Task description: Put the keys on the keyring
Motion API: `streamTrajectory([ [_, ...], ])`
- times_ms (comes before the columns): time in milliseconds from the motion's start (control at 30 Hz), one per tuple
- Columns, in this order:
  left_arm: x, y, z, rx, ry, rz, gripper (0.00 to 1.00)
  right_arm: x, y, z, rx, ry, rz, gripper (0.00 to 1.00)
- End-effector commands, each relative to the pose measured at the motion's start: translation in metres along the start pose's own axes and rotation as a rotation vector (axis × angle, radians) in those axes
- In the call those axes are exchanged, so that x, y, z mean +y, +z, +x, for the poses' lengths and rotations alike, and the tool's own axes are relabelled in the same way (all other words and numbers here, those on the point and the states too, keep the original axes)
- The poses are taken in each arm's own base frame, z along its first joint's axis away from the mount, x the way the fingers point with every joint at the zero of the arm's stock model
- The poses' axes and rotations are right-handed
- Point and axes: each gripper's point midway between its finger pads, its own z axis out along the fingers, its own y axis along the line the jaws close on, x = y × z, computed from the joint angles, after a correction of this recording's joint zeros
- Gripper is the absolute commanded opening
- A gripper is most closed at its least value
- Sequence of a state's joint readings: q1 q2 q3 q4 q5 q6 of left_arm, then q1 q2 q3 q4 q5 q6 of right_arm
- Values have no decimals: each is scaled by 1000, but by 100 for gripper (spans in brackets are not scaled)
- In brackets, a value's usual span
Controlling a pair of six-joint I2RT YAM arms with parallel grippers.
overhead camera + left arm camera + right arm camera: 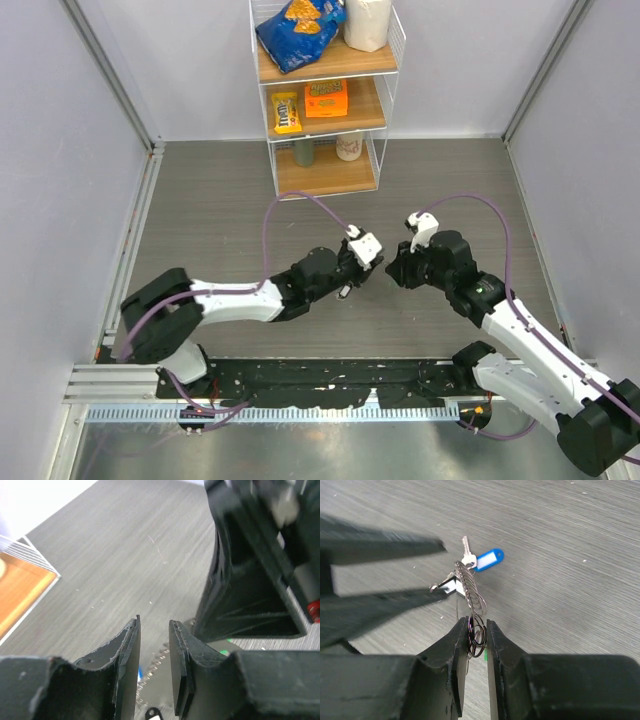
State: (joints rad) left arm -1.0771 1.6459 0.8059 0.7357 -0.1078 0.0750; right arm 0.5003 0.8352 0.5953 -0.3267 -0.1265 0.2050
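Right gripper (478, 627): was clenched on the lower end of the keyring (470, 582).
Left gripper (154, 625): fingers stood parted, tips just beside the keyring's upper end.
Key (466, 549): silver, with blue tag (489, 558), lay at that upper end.

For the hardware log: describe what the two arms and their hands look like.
Both arms, left arm and right arm, have white links between bulky black joints. A purple cable runs from each toward a white wrist module. The left hand and right hand each have two flat, scuffed black fingers.
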Motion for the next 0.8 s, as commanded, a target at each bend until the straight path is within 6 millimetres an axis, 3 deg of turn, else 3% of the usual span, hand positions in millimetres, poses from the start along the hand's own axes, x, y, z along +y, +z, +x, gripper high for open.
streamTrajectory([
  [0, 24, -32, -45, 13, -58, -91, 34, 30, -10, -20, -43, -62, -155, 5],
  [300, 13, -108, -80, 54, -236, -3, 37, 58, -22, -30, -29, -151, -270, 5],
  [467, 0, -143, -102, 50, -286, 96, 40, 98, -42, -50, -72, -288, -409, 5],
  [533, -14, -156, -108, 48, -309, 183, 40, 111, -51, -59, -81, -363, -439, 5],
  [567, -17, -163, -111, 37, -319, 202, 40, 118, -55, -55, -63, -415, -470, 6],
  [733, -24, -195, -123, -31, -356, 266, 42, 142, -78, -81, -129, -596, -547, 5],
  [767, -25, -200, -124, -40, -361, 271, 43, 151, -83, -77, -126, -630, -589, 5],
])
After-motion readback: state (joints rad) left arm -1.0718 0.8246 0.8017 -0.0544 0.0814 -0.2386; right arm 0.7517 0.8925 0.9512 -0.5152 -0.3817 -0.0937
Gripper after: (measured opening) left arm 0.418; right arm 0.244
